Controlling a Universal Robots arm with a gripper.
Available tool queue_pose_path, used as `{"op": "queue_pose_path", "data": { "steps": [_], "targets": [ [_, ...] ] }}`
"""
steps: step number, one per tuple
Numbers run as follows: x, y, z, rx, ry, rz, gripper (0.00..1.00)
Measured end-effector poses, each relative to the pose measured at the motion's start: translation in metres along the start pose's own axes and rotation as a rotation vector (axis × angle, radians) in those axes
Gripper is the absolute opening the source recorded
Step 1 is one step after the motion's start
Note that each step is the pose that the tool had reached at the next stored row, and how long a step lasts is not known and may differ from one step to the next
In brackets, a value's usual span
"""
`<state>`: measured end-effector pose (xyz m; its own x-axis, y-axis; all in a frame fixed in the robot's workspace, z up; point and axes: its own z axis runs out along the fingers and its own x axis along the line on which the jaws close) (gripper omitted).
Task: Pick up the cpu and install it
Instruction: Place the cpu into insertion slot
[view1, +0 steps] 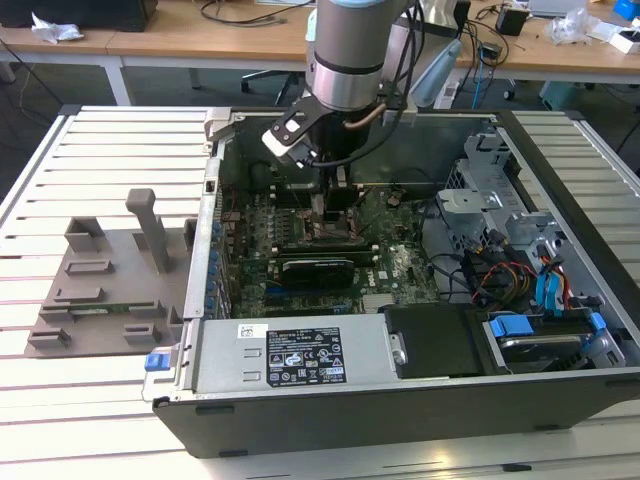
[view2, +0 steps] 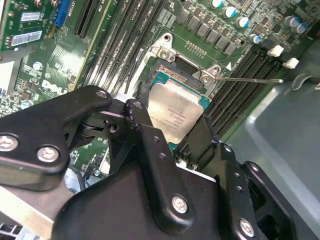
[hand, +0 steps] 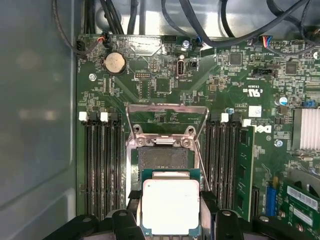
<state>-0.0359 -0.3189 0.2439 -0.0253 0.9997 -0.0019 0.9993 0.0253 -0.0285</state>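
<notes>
You are at the install step. The gripper (hand: 170, 201) is closed on the cpu (hand: 171, 209), which lies flat between its two fingers (view2: 202, 134), deep inside the computer case (view1: 570, 190). The open socket (hand: 162, 157) is just ahead of the fingertips and a little below them. I judge that the cpu is not yet seated. To seat it, you must bring it square over the socket, with edges parallel, and lower it gently without tilt. The cpu is a flat square chip with a pale silver top and a thin green border.
</notes>
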Motion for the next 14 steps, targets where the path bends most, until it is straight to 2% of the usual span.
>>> {"op": "queue_pose_path", "data": {
  "steps": [4,5,7,8,12,14],
  "targets": [
    [0.0005,0.0015,0.0102,0.0009,-0.0002,0.0,0.55],
    [0.0026,0.0028,0.0133,0.0011,-0.007,0.0,0.55],
    [0.0073,0.0039,0.016,0.0015,-0.025,0.001,0.55],
    [0.0087,0.0043,0.0173,0.0017,-0.0286,0.001,0.55],
    [0.011,0.0052,0.0249,0.0018,-0.0317,0.001,0.55],
    [0.0111,0.0054,0.0322,0.0023,-0.0317,0.001,0.55]
  ]
}}
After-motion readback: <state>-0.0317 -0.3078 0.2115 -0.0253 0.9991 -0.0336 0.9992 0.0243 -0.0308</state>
